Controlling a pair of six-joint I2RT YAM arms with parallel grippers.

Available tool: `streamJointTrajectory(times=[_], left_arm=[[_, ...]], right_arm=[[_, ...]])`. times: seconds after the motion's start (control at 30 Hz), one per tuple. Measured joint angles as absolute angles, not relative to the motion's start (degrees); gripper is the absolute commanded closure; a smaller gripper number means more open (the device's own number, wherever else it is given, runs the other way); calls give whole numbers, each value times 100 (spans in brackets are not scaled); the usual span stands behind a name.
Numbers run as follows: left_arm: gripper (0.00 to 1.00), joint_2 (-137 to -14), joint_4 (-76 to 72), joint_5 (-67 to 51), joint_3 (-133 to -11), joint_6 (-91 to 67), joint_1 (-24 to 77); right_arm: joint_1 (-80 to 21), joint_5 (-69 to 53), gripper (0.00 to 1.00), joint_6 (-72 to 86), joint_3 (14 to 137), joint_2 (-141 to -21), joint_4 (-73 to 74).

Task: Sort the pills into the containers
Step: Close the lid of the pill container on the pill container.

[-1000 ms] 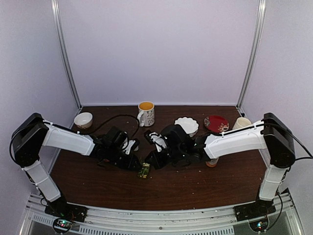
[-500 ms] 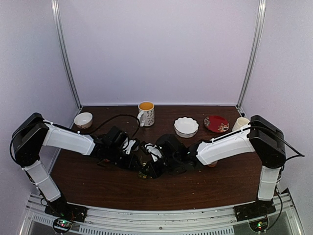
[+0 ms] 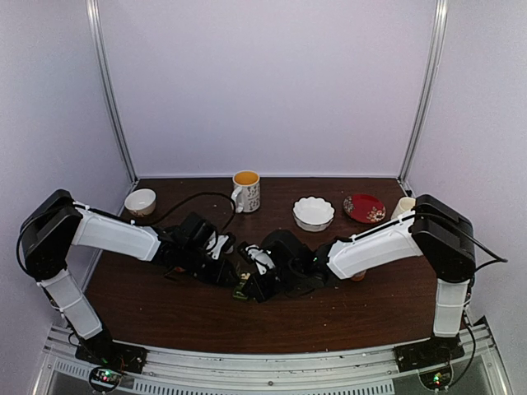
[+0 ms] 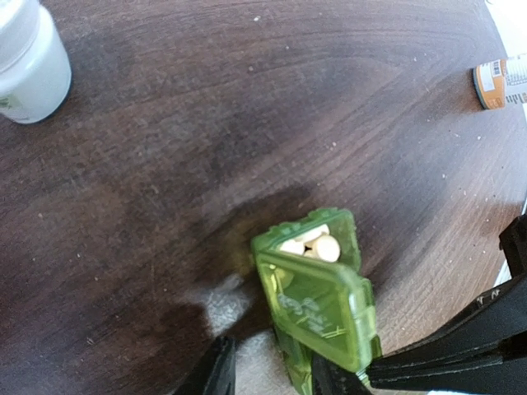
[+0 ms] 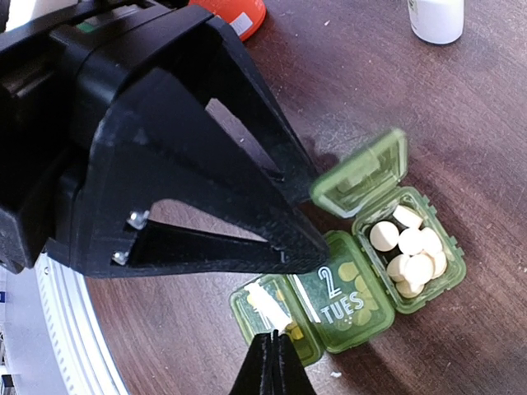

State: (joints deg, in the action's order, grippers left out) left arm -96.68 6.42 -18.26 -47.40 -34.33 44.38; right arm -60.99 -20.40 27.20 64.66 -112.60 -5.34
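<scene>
Table (image 3: 165, 317) of dark wood, read from above: small bowl (image 3: 140, 202) at the far left, mug (image 3: 246, 191) at back centre, then a scalloped white bowl (image 3: 314, 212) and a red plate (image 3: 364, 207). Both arms extend inward and their tools meet near the table's middle, over the pill box (mostly hidden from above).

Left gripper (image 4: 273, 355): fingers part-way spread, with the near end of the pill box (image 4: 317, 300) between them in its own wrist view. A strip of bare table shows between one finger and the box. Whether the other finger touches it cannot be told.

Pill box: green, translucent, lying flat on the table. From the left wrist its long axis runs roughly away from that gripper. From the right wrist it lies crosswise, lower left to right. The end compartment farthest from the left gripper is open with its lid tipped up, and whitish pills (image 5: 409, 247) are piled inside. The next lid is closed and marked "2 TUES".

Right gripper (image 5: 273, 350): fingers pressed together with nothing between them, tips just beside the box's opposite, closed end.

White bottle (image 4: 29, 62) and orange bottle (image 4: 494, 82) sit well apart from the box.
</scene>
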Motion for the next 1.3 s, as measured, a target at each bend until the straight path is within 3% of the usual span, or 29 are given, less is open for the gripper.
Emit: streamJointTrajectory(times=[0.37,1.3], left_arm=[[56,-9614,698,-1964,-4757,-3446,4447],[63,-9944,576,-1986,-4943,-3500,4515]], right_arm=[[-6084,-1962,100,2724,6466,-11264,-539],[-6073,-1927,100,2716,6228,-10890,-794]])
